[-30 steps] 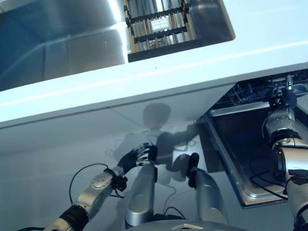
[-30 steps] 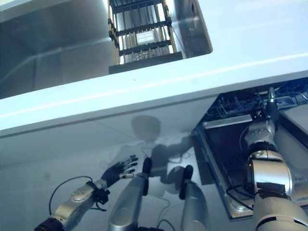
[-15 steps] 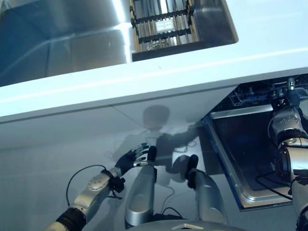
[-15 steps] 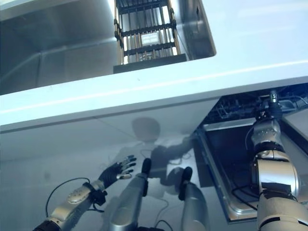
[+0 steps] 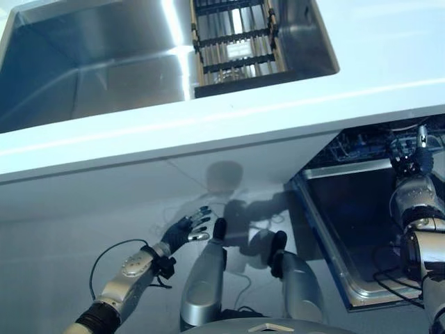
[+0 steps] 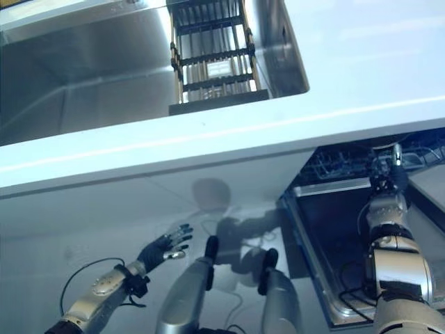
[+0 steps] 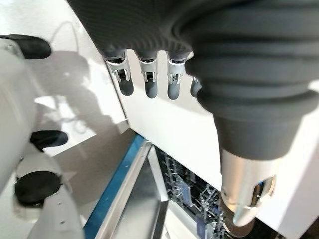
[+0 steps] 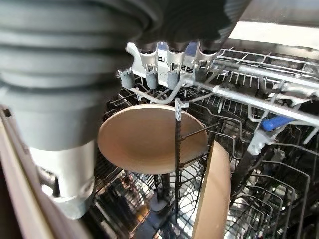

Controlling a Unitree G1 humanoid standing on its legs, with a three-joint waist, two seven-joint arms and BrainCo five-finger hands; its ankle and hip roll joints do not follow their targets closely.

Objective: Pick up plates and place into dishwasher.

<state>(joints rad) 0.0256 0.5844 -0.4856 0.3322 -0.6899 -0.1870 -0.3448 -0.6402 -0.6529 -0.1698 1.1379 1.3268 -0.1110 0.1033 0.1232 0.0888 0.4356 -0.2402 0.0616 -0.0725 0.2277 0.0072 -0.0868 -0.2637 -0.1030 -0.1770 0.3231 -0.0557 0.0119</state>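
Observation:
A round tan plate (image 8: 149,139) stands on edge in the dishwasher's wire rack (image 8: 259,104), and a second tan plate (image 8: 212,199) stands edge-on beside it. My right hand (image 5: 417,149) hovers just above the rack at the dishwasher's mouth. Its fingers (image 8: 152,79) are relaxed over the first plate's rim and hold nothing. My left hand (image 5: 184,229) hangs low in front of the white cabinet face, its fingers (image 7: 149,87) spread and empty.
The dishwasher door (image 5: 348,229) lies open at lower right, with its metal rim toward me. Above runs the white counter edge (image 5: 278,111). A steel sink (image 5: 90,62) holds a black slatted drying rack (image 5: 236,42).
My left hand has drifted a little leftward and its fingers are still spread. The right hand stays at the rack. The whole picture has shifted slightly.

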